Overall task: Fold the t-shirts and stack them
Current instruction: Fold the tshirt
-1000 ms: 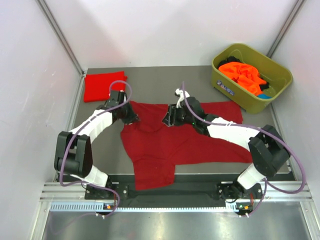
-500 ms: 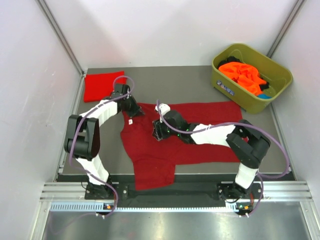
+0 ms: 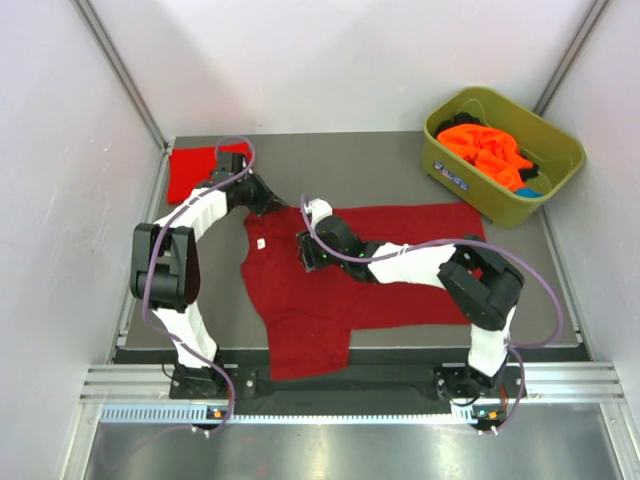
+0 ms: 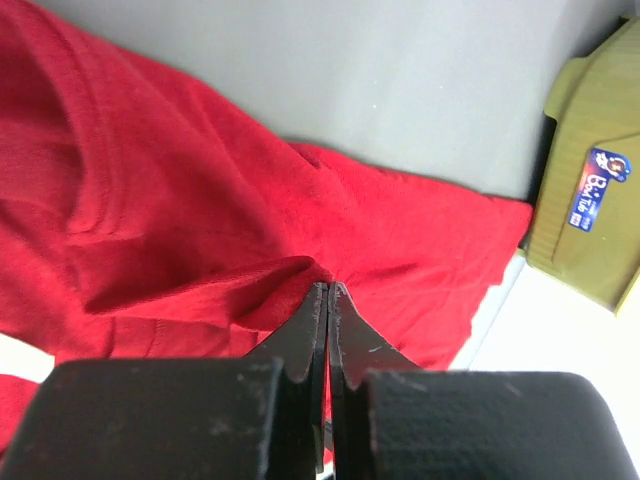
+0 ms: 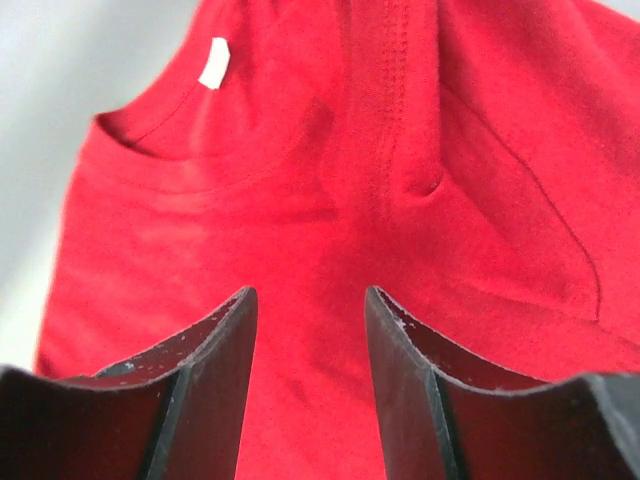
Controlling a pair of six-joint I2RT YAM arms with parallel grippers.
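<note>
A dark crimson t-shirt [image 3: 330,290] is spread across the counter [image 3: 380,165]. The right jaws are held spread near its collar; its far edge is pinched by the left jaws. A red t-shirt [image 3: 193,173] is folded at the far-left corner.

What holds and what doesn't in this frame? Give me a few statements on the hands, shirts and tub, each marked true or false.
1. The left hand is shut, pinching a fold of the dark red shirt. True.
2. The right hand grips that shirt too. False: its fingers stand apart, clamping nothing.
3. The green tub holds orange clothes. True.
4. The folded red shirt lies in the tub. False: it lies on the table, at the far left corner.
</note>
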